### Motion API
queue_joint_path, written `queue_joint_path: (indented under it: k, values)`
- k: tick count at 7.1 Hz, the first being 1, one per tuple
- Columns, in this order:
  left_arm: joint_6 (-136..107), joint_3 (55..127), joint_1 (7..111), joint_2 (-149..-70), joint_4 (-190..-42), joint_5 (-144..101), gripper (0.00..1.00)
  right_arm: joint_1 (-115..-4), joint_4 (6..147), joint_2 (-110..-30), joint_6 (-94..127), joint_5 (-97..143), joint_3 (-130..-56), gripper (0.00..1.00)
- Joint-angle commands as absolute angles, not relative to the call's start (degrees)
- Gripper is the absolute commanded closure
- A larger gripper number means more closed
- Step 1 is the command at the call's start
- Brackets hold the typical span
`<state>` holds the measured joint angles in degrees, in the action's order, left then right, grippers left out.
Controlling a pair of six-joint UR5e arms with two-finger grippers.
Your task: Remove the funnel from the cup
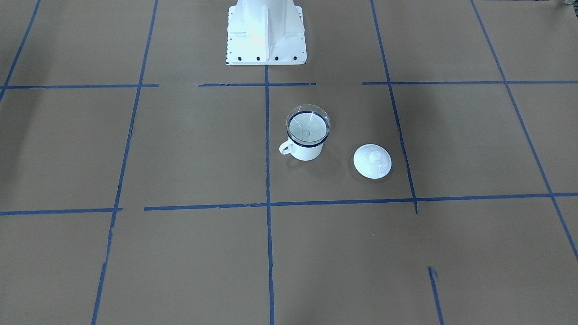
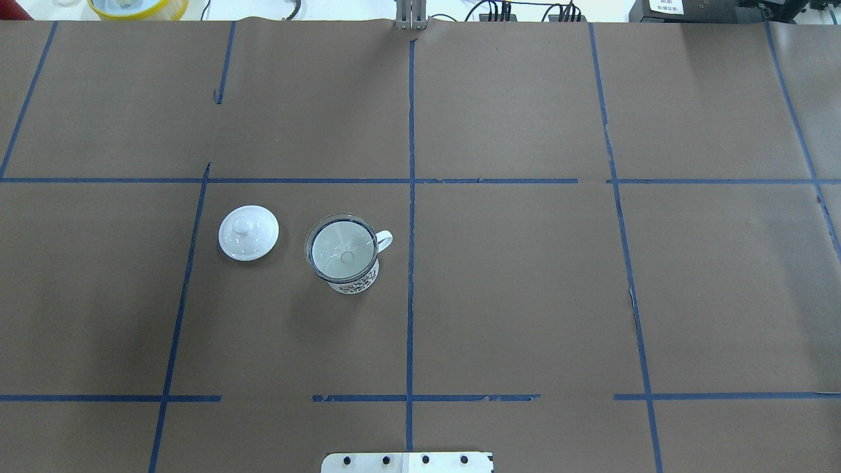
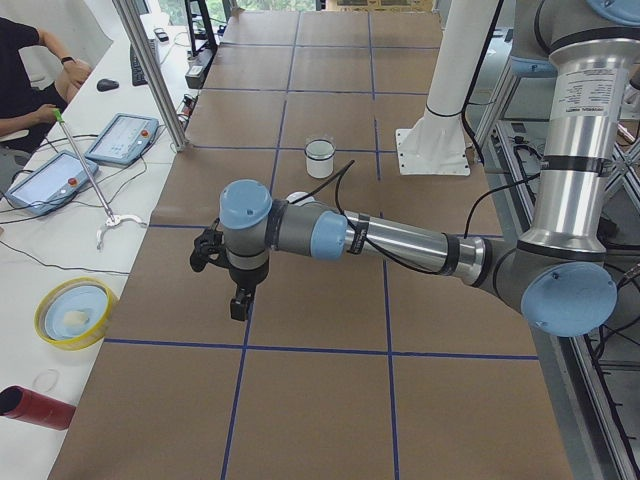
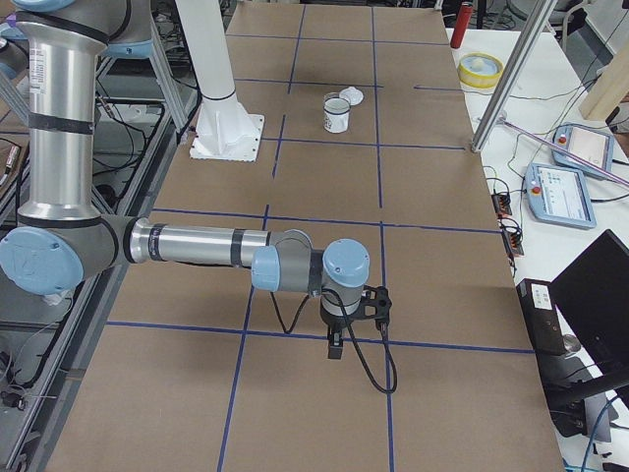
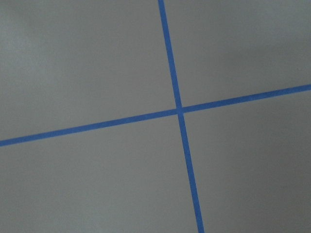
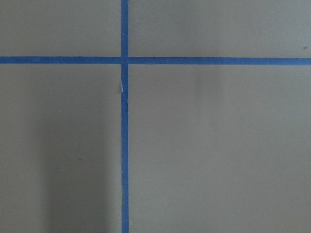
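The clear funnel (image 1: pixel 308 124) sits spout-down in the white cup (image 1: pixel 307 152), which has a dark blue rim and stands near the table's middle. From overhead, the funnel (image 2: pixel 341 248) fills the mouth of the cup (image 2: pixel 355 283), whose handle points right. My left gripper (image 3: pixel 237 300) hangs over the table's left end, far from the cup (image 3: pixel 320 158). My right gripper (image 4: pixel 335 344) hangs over the right end, far from the cup (image 4: pixel 336 116). Both show only in side views, and both are open. The wrist views show only brown paper and blue tape.
A white round lid (image 1: pixel 372 161) with a knob lies beside the cup. The robot's white pedestal (image 1: pixel 265 31) stands behind it. Off the table's side opposite the pedestal are a slanted metal post (image 3: pixel 150 70), a yellow bowl (image 3: pixel 75 312), tablets and a seated person (image 3: pixel 25 70).
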<state>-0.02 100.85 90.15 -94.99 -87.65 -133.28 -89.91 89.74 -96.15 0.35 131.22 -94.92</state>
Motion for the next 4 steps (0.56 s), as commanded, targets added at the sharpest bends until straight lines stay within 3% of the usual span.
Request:
queue_joint_path:
  k: [1, 4]
  values:
    - [-10.1, 107.2, 84.6, -100.5, -84.5, -133.2, 0.00, -89.9, 89.7, -96.1, 0.4, 131.2, -94.9, 0.00]
    - [-24.3, 113.9, 72.7, -110.4, -78.9, -133.2, 0.00, -89.9, 89.7, -96.2, 0.4, 131.2, -94.9, 0.00]
